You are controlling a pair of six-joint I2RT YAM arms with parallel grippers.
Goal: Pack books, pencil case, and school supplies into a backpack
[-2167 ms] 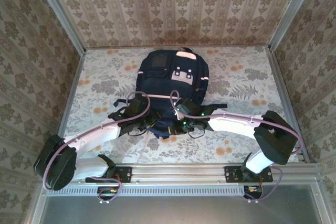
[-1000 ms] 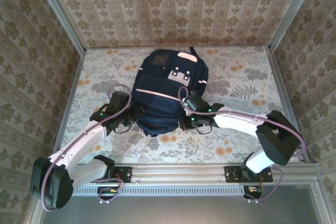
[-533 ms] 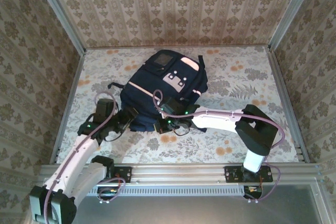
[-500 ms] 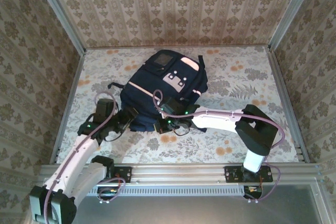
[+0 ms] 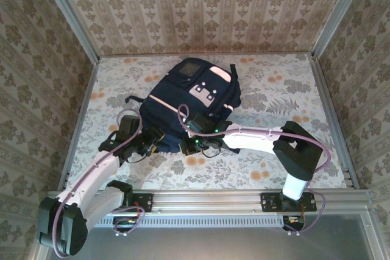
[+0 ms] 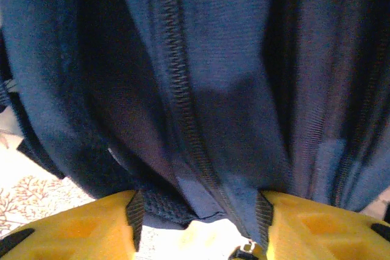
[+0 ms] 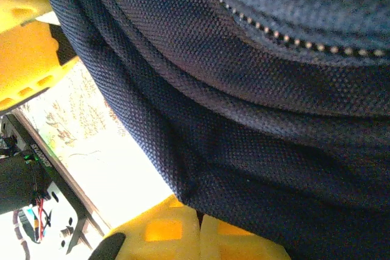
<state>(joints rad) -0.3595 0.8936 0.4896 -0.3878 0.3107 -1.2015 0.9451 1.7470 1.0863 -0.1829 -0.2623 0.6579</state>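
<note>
Floral tabletop (image 5: 274, 98): right gripper (image 7: 198, 235) pinches backpack (image 5: 195, 89) hem; left gripper (image 6: 198, 217) half-wide astride zip (image 6: 183, 89), grip unclear. Seat deeper before pulling.

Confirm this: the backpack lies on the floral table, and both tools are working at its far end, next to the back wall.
Wrong end. The top external view shows the left tool and right tool at the near end of the backpack, towards the arm bases. It does lie on the floral table.
</note>
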